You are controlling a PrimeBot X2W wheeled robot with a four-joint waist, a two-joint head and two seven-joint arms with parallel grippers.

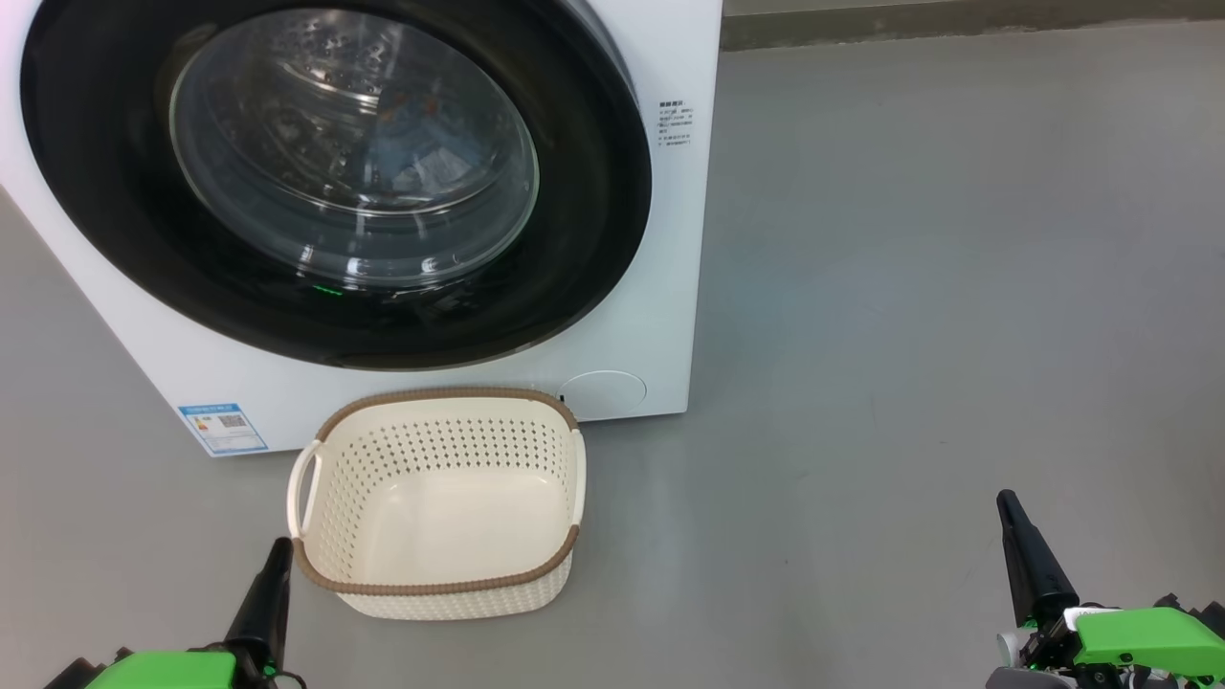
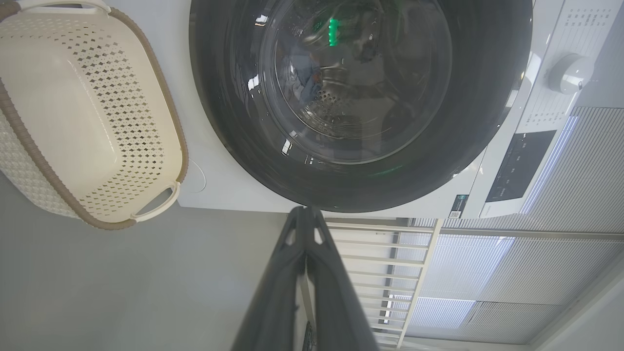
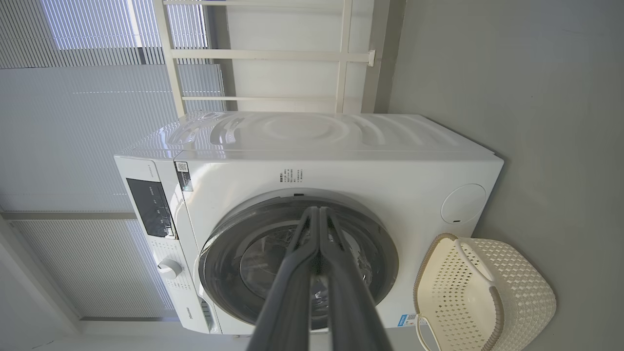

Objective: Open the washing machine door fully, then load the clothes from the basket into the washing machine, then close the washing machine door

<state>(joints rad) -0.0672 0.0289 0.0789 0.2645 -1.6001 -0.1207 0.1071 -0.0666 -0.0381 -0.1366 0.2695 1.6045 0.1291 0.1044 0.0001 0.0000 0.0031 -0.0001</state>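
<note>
White washer (image 1: 673,287), blk-rimmed door (image 1: 337,177), cream basket (image 1: 440,450), brown rim.

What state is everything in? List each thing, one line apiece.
washing machine door: shut.
clothes: inside the washing machine, visible through the door.
basket: upright on the floor, empty.
left pincer: shut, holding nothing.
right pincer: shut, holding nothing.

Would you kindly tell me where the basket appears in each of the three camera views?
Head view: the basket sits lower centre-left, on the floor before the washing machine.
Left wrist view: the basket is at the upper left.
Right wrist view: the basket is at the lower right.
Shared landmark: the round white cover on the machine's front corner, nearest the basket.
</note>
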